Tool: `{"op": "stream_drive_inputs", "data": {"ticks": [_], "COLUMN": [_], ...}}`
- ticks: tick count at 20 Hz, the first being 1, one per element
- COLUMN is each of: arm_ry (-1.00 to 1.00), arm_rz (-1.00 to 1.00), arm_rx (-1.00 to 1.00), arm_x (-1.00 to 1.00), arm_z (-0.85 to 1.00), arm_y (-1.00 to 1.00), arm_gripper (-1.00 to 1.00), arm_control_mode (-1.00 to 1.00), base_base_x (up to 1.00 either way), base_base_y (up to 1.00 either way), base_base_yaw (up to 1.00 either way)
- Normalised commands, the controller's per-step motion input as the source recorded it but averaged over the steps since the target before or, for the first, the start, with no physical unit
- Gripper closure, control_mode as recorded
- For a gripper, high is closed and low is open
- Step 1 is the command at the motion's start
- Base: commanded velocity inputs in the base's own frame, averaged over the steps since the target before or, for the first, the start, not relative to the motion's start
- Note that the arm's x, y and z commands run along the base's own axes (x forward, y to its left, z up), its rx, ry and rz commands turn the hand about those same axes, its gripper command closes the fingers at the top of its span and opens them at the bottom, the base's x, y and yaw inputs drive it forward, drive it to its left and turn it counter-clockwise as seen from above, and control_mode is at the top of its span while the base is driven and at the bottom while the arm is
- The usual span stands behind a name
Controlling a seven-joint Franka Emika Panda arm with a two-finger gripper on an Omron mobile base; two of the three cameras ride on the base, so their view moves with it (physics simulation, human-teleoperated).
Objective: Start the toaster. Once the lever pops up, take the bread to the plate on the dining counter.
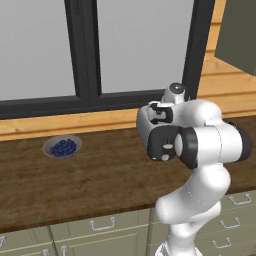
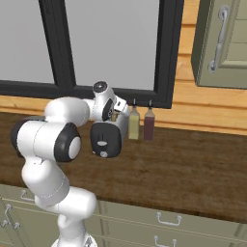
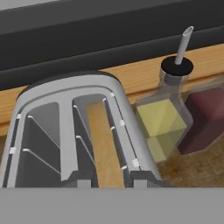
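Two slots run along the top of the toaster (image 3: 65, 94) in the hand view, and it sits on the wooden worktop (image 1: 100, 180) below the dark-framed window (image 1: 85, 50).

Far left on that worktop, near the back wall, a small grey bowl of blueberries (image 1: 62, 147) stands well apart from everything else. To its right the white arm (image 1: 200, 145) rises in front of the drawers and bends forward over the worktop, with the hand reaching toward the wall.

From the hand's camera, the toaster lies close below. Its left slot shows wire guides, and its right slot holds the bread (image 3: 103, 144), a tan slice standing on edge, sunk down between the guides.

Just right of the toaster stands a clear bottle of yellow oil (image 3: 162, 122) with a dark cap and a pale spout. A dark red bottle (image 3: 203, 118) stands just beside it, further right. A grey-green wall cabinet (image 2: 222, 43) hangs at the far right.

Whether the claw is spread or pressed together, I cannot tell.
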Motion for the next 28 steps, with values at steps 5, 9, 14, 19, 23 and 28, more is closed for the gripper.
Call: {"op": "stream_drive_inputs", "data": {"ticks": [5,9,14,19,23,28], "arm_ry": [0.00,-0.04,-0.11,-0.13,-0.06,0.06], "arm_rz": [0.00,0.00,0.00,0.00,-0.01,-0.01], "arm_rx": [0.09,0.07,0.03,0.01,0.00,0.00], "arm_x": [-0.17,-0.19,-0.05,-0.03,-0.32,-0.89], "arm_z": [0.09,0.42,0.61,0.79,0.93,0.87], "arm_y": [0.00,0.00,0.00,0.00,0.00,0.00], "arm_gripper": [1.00,1.00,1.00,1.00,1.00,1.00], "arm_control_mode": [-1.00,-1.00,-1.00,-1.00,-1.00,-1.00], "base_base_x": [0.00,0.00,0.00,0.00,0.00,0.00], "base_base_y": [0.00,0.00,0.00,0.00,0.00,0.00], "base_base_yaw": [0.00,0.00,0.00,0.00,0.00,0.00]}}
